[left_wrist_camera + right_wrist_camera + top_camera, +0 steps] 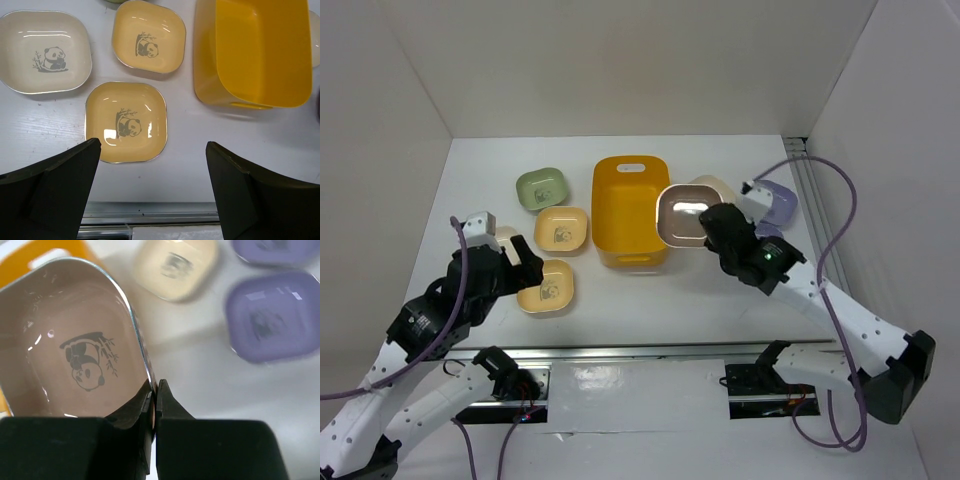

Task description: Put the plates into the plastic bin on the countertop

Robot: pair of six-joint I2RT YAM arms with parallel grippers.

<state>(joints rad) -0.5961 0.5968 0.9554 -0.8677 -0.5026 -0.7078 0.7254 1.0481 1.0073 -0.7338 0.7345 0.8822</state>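
- Plates: eight counted, all small shallow rounded-square dishes with a glossy face and a panda print. They look light and stiff, probably hard plastic or the like, though that is a guess from the sheen.
- The brown plate [682, 212] is off the surface and tilted. It hangs at the right long wall of the plastic bin [620, 215], which sits mid-surface toward the far edge. From above I cannot say for sure whether the plate is over the opening or just beside it.
- The right fingers [172, 410] are pinching the brown plate's raised rim, one inside the wall and one outside.
- Handling: a thin rim on a slick finish gives little purchase, so the plate could pivot or slide in the pinch. The upturned wall is the only real hold, since a plate lying flat offers no under-edge.
- The left fingers [55, 190] are spread wide with nothing between them, above the yellow plate [126, 122] toward the near edge.
- Left of the bin lie a second yellow plate [149, 40], a cream plate [45, 50] nearer the left edge, and a green plate [541, 189] toward the far edge.
- Toward the right edge lie another cream plate [175, 267], a lavender plate [272, 315], and a second lavender plate [270, 247] beyond it.
- No plate shows inside the bin.
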